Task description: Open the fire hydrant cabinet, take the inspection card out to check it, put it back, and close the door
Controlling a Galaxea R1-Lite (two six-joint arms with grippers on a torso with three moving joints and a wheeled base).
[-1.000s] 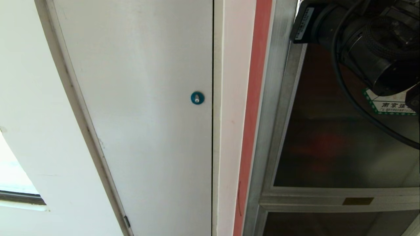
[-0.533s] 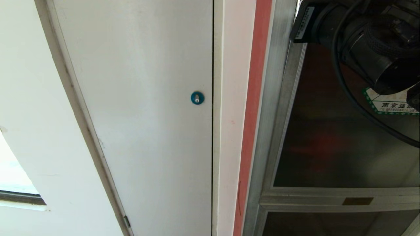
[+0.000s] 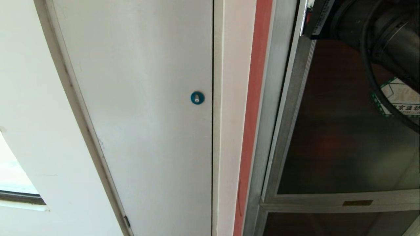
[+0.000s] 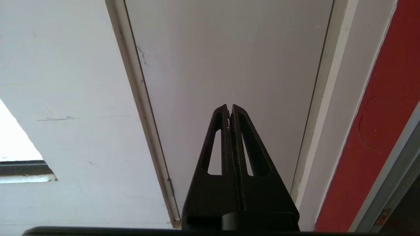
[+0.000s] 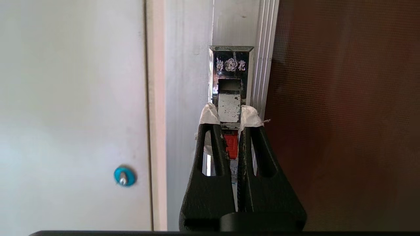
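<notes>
Hanging parked before the grey-white panel door (image 4: 229, 59), the left gripper (image 4: 229, 106) has its fingers pressed together on nothing. At three o'clock from that panel's blue round lock (image 3: 197, 97) stands the fire hydrant cabinet (image 3: 279, 98), its tinted glass door (image 3: 334, 137) carrying a green-bordered sticker (image 3: 402, 96). The right gripper (image 5: 229, 114) is pinched tight on the door's metal latch (image 5: 229, 98).

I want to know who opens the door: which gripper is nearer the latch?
Right. The right gripper is shut on the latch at the door edge. The left gripper hangs shut before the grey-white panel, away from it.
</notes>
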